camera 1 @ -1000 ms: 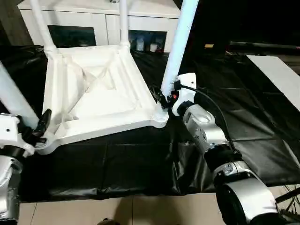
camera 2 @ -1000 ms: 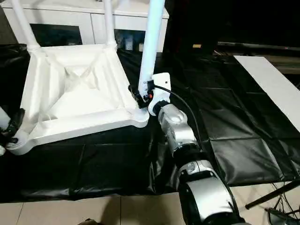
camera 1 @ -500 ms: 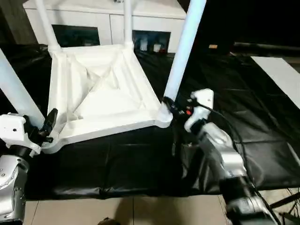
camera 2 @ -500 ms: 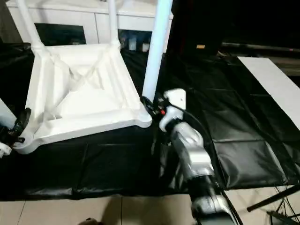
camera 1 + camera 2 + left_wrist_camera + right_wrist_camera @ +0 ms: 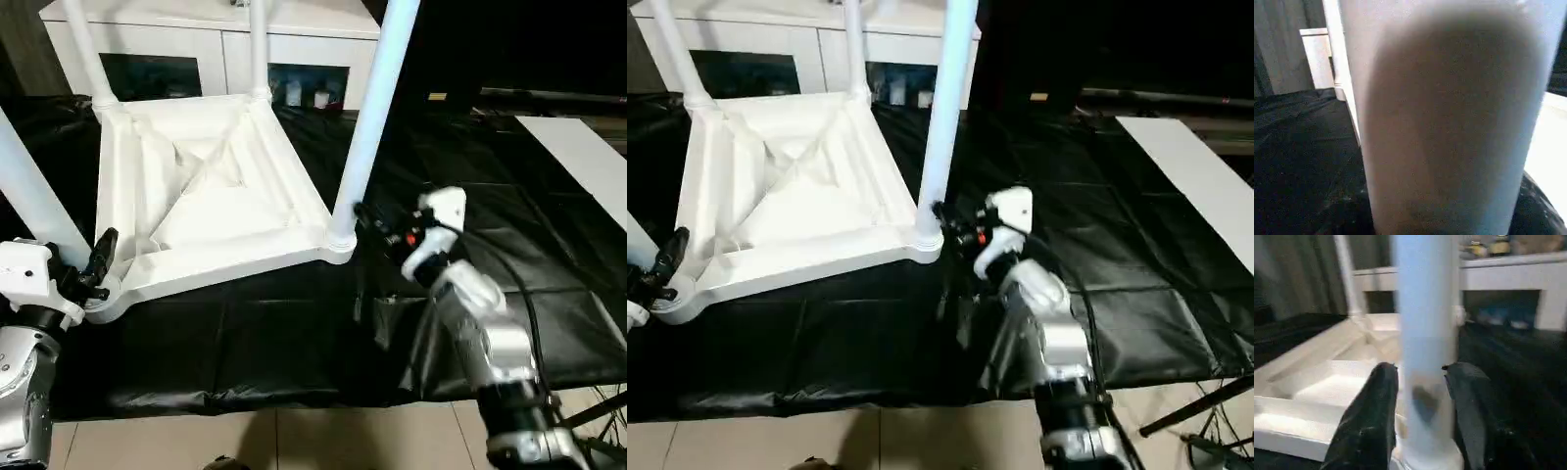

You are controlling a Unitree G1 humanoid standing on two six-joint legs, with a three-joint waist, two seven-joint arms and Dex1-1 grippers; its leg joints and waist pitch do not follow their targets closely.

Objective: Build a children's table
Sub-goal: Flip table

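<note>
The white tabletop (image 5: 216,196) lies upside down on the black sheet, ribbed underside up. Four white tube legs stand in its corner sockets: two far ones (image 5: 83,49) (image 5: 259,44), the near-left leg (image 5: 29,196) and the near-right leg (image 5: 367,117). My right gripper (image 5: 364,217) hovers closed just right of the near-right leg's base. In the right wrist view its black fingers (image 5: 1371,416) stand only a little apart with the leg (image 5: 1425,333) just beyond them, untouched. My left gripper (image 5: 95,259) sits at the base of the near-left leg, which looms very close (image 5: 1444,117) in the left wrist view.
A white cabinet (image 5: 216,29) with glass-fronted shelves stands right behind the tabletop. The black sheet (image 5: 294,333) covers the work table around it, with pale tiles (image 5: 294,441) at the front edge. A flat white board (image 5: 583,157) lies at the right.
My right gripper has let go of the near-right leg's base and drawn back to the right, with its fingers now closed. The left gripper stays at the near-left leg.
</note>
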